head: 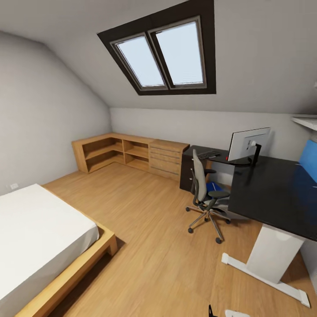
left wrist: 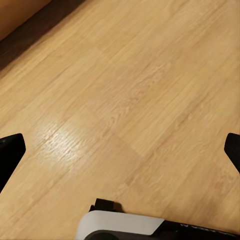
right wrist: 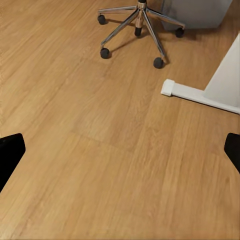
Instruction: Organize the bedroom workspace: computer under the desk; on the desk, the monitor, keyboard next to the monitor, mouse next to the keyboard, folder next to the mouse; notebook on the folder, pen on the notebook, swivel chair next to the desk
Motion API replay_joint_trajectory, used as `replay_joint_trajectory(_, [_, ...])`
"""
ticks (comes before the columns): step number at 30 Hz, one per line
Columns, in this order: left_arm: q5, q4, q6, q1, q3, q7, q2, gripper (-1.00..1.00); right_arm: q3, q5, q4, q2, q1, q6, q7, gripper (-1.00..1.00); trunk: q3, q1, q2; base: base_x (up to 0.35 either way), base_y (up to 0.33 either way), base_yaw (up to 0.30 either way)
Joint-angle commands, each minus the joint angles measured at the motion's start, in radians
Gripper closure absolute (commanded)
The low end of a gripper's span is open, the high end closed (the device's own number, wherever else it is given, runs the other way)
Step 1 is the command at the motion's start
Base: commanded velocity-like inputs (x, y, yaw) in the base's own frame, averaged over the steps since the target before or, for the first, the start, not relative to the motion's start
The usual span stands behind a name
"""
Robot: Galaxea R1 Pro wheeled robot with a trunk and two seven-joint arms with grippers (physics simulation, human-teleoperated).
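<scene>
Across the room stands the black desk (head: pixel 273 189). The monitor (head: pixel 248 144) is on it with its white back toward me, and the keyboard (head: pixel 208 154) lies on the far wing. The swivel chair (head: pixel 203 187) stands in the desk's inner corner with the blue folder (head: pixel 215 186) on its seat. Its chrome base (right wrist: pixel 137 22) is on the floor beside the grey computer (right wrist: pixel 197 11). My left gripper (left wrist: pixel 120 150) and right gripper (right wrist: pixel 120 150) both hang open over bare wood floor. The mouse, notebook and pen are too small to make out from here.
A bed (head: pixel 39 237) with a wooden frame takes up the near left. A low light-wood dresser (head: pixel 132 152) lines the back wall under a skylight. The desk's white leg (head: pixel 273 255) and its foot (right wrist: pixel 200 95) stand on the floor. A blue panel (head: pixel 309 158) rises at the desk's right edge.
</scene>
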Motion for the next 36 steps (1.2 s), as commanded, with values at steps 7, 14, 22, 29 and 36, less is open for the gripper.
replay_joint_trajectory(7, [0.003, 0.000, -0.002, 0.000, 0.000, 0.001, 0.000, -1.00, -0.004, -0.011, -0.001, 0.000, -0.001, -0.001, -0.002, -1.00, -0.010, 0.000, -0.001, 0.000, 0.000, -0.090])
replay_joint_trajectory(14, [0.003, 0.000, -0.002, 0.000, 0.000, 0.001, 0.000, -1.00, -0.007, -0.013, -0.003, 0.001, -0.001, 0.003, -0.004, -1.00, -0.021, 0.000, -0.001, 0.000, 0.000, -0.148])
replay_joint_trajectory(22, [0.003, 0.000, -0.002, 0.000, 0.000, 0.001, 0.001, -1.00, -0.008, -0.014, -0.004, 0.000, -0.001, 0.006, -0.004, -1.00, -0.033, 0.000, -0.001, 0.000, 0.000, -0.158])
replay_joint_trajectory(29, [0.003, 0.000, -0.002, 0.000, 0.000, 0.001, 0.001, -1.00, -0.008, -0.014, -0.004, -0.001, -0.001, 0.007, -0.005, -1.00, -0.044, 0.000, -0.001, 0.000, 0.000, -0.168])
replay_joint_trajectory(36, [0.003, 0.000, -0.002, 0.000, 0.000, 0.001, 0.001, -1.00, -0.008, -0.014, -0.004, 0.000, -0.001, 0.007, -0.005, -1.00, -0.055, 0.000, -0.001, 0.070, 0.082, -0.176])
